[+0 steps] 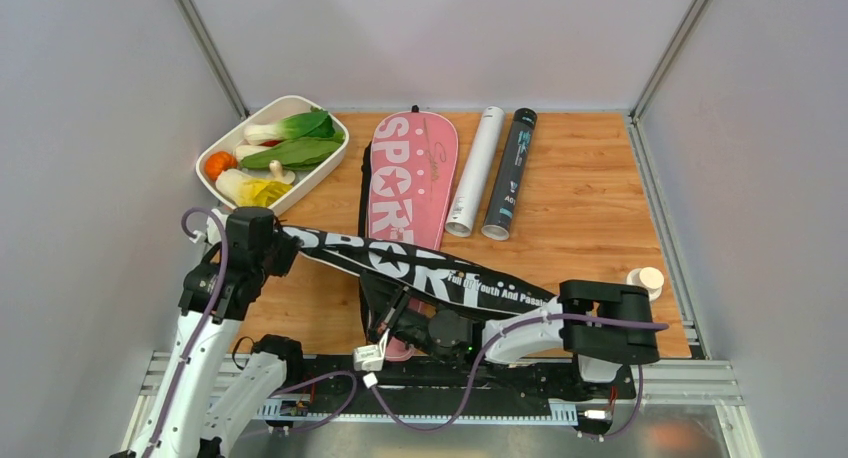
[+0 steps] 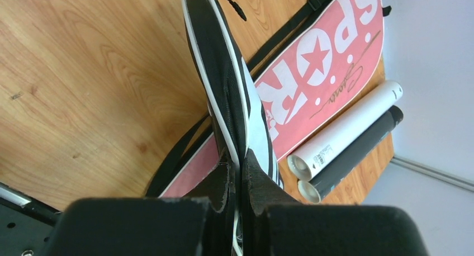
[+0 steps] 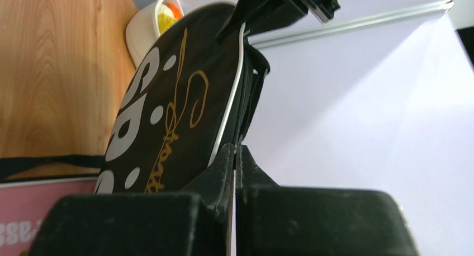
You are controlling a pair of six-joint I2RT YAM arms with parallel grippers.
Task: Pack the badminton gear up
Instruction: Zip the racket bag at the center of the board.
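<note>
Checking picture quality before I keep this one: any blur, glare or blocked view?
Top external: sharp, evenly lit. Left wrist: fingers slightly soft up close, table crisp. Right wrist: black cover blocks much, wall behind washed bright.

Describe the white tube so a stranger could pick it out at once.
Start at the wooden table and find the pink SPORT cover lying flat along its far middle. Just right of it two long tubes lie side by side. Yours is the white tube, the one nearest the cover; its neighbour, the black tube, is dark with pale print.
</note>
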